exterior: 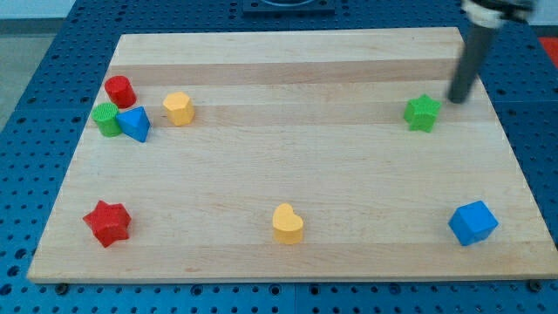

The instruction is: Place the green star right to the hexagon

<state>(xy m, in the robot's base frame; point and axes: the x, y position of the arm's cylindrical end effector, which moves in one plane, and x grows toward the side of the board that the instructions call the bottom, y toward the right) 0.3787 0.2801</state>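
Wooden surface [288, 174] noted on blue pegboard. Our dark rod, upright, carries no gripper; my tip [455, 100] sits just right of the green star block [422, 112], apart. We find the yellow hexagon block [178, 108] far left.

Place: a robotics lab bench, by the looks of it.
Base: blue perforated board [52, 52] with a regular hole grid, surrounding everything.
Desk: pale wooden desk [288, 166] laid on top.
Props: small coloured plastic blocks, like the blue cube [472, 222].
Hardware: dark rod [466, 65] reaching in, top right.
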